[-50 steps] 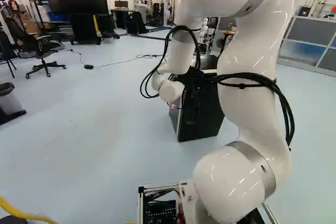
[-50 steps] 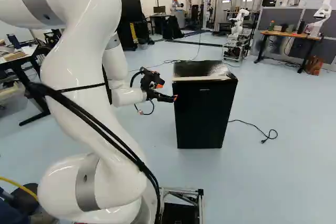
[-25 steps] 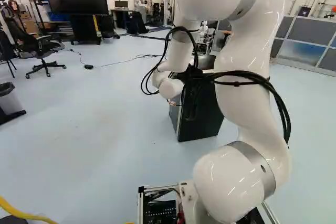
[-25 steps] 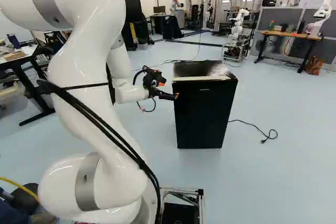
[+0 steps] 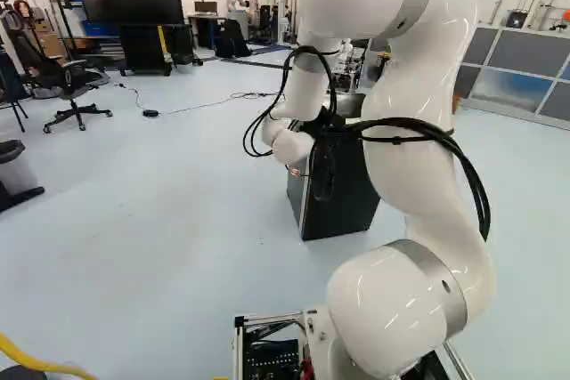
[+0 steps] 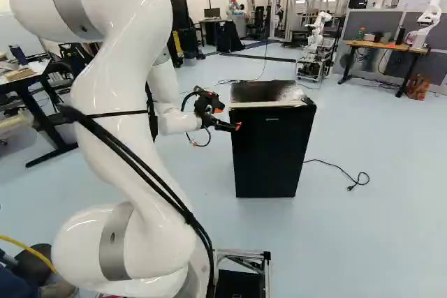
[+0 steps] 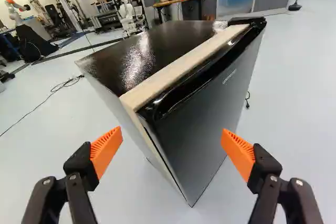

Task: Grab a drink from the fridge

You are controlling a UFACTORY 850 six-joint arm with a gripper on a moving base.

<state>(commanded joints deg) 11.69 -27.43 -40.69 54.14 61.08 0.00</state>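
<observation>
- Likely step: approaching; claw released, gripping nothing, near the fridge.
- Fridge stands closed on the floor; drink unseen — presumably inside.
- Next: catch the door edge — then swing it open.

Squat black fridge, door shut, upright on pale floor.

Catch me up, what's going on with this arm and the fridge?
A white, jointed robot arm is reaching toward a small black box-shaped fridge, apparently to get at a drink inside. Its black two-fingered jaws stand open, orange ribbed pads well apart, with the fridge's front corner ahead between them. Nothing is gripped, and I can't tell whether they touch the fridge. The door looks closed, and no drink is in view.
</observation>
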